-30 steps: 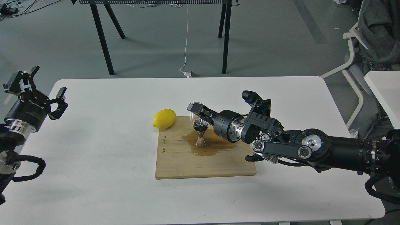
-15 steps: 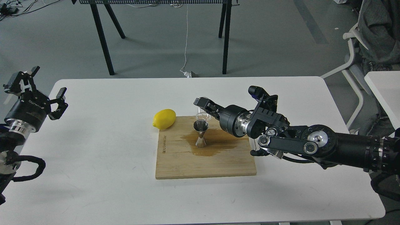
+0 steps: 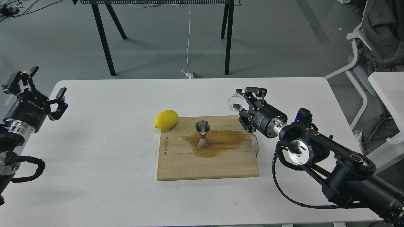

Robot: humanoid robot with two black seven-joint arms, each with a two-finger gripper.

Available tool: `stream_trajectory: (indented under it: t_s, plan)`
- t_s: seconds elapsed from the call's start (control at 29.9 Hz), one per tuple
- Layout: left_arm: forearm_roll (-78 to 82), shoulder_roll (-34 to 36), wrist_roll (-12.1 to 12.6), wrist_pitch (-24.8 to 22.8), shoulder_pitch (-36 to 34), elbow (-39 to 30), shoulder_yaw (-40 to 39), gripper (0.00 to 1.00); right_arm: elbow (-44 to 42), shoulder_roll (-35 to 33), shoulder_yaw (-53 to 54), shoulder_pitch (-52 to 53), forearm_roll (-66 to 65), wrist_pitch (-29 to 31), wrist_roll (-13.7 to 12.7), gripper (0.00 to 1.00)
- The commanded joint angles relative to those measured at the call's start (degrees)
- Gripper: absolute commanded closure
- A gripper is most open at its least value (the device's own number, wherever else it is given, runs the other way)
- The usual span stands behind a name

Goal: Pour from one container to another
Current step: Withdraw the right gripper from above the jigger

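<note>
1. The small clear cup (image 3: pixel 235 103) is gripped by the right gripper (image 3: pixel 240 101), jaws closed on it from either side. It's held up in the air, tipped on its side with the mouth turned left, near the back-right corner of the board.
2. A bit of dark stuff can be seen inside the cup, though what it is can't be made out.
3. The steel jigger (image 3: pixel 202 134) is stood upright on the bamboo cutting board (image 3: pixel 208 164), around the middle of its back half. It's well apart from the cup, lower and to the left of it.
4. A brown wet stain (image 3: pixel 221 142) is spread on the board around the jigger's foot and off to the right of it.
5. A lemon (image 3: pixel 165 119) is parked at the board's back-left corner, on the white table (image 3: pixel 94 157), touching or just beside the board's edge; which one can't be told.
6. The left gripper (image 3: pixel 44 91) is held off at the table's left edge with its fingers spread wide and nothing between them, far from everything on the board.
7. Black table legs (image 3: pixel 102 37) and a white cable (image 3: pixel 188 41) can be seen on the grey floor behind the table.
</note>
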Motion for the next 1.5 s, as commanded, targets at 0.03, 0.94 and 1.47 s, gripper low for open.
stream_trajectory:
  t_s: [0.03,0.94,1.47]
  plan:
    - [-0.02,-0.25,0.00,0.00,0.02,0.01,0.04,0.02,0.28,0.88,16.90,-11.93,6.78,4.38,0.07,0.60]
    - [-0.10,-0.34,0.00,0.00,1.25,0.01,-0.05,0.01,-21.08,3.60,31.35,-21.62,34.22,18.89,-0.98,0.60]
    - [-0.02,-0.34,0.00,0.00,1.34,0.01,-0.05,0.01,-23.71,5.27,30.91,-20.21,34.13,18.19,-1.42,0.52]
